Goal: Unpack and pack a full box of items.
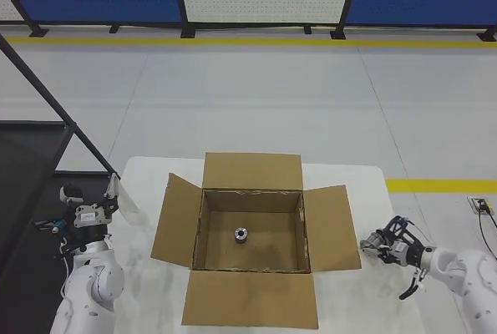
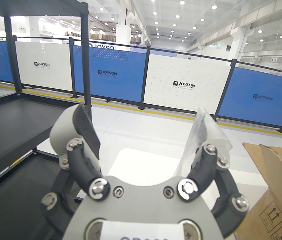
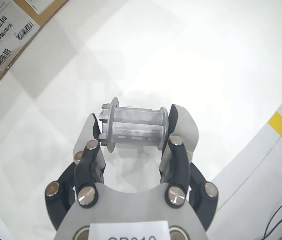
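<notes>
An open cardboard box (image 1: 336,230) sits mid-table with its four flaps spread out. One small metal part (image 1: 241,235) lies on its floor. My right gripper (image 3: 134,126) hovers over the white table to the right of the box (image 3: 56,6), closing on a grey metal spool (image 3: 136,128) set crosswise; the top view shows this right gripper (image 1: 380,245) too. My left gripper (image 2: 143,131) stands open at the table's left edge, pointing outward, and a clear plastic bag (image 2: 205,131) clings to one of its fingers (image 2: 87,131). In the top view the bag (image 1: 128,203) sticks out from the left gripper (image 1: 106,204).
A black shelf rack (image 1: 18,184) stands right beside the table's left edge, close to the left arm, seen as dark shelves (image 2: 11,123) in the left wrist view. The white table (image 1: 357,301) has bare strips on both sides of the box. A cable and socket (image 1: 480,204) lie on the floor at right.
</notes>
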